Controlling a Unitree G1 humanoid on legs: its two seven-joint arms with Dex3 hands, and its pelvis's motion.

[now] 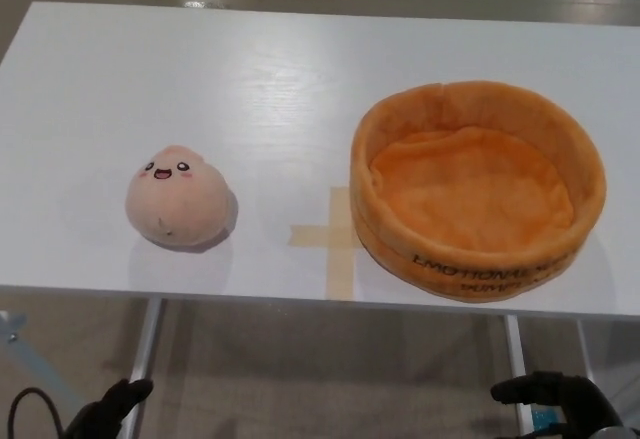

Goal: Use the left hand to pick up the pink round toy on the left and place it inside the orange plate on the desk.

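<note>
On white desk (300, 79), toward 9 o'clock: pink round toy (176, 197), upright, face showing. Toward 3 o'clock: orange plate (478, 187), empty, just beside tape cross (330, 239). Below desk edge, at 7 o'clock, left hand (108, 411); at 5 o'clock, right hand (556, 400). Finger state of both: cannot tell.

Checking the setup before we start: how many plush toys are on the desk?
1: the pink round toy on the desk's left, apart from the empty orange plate.
</note>
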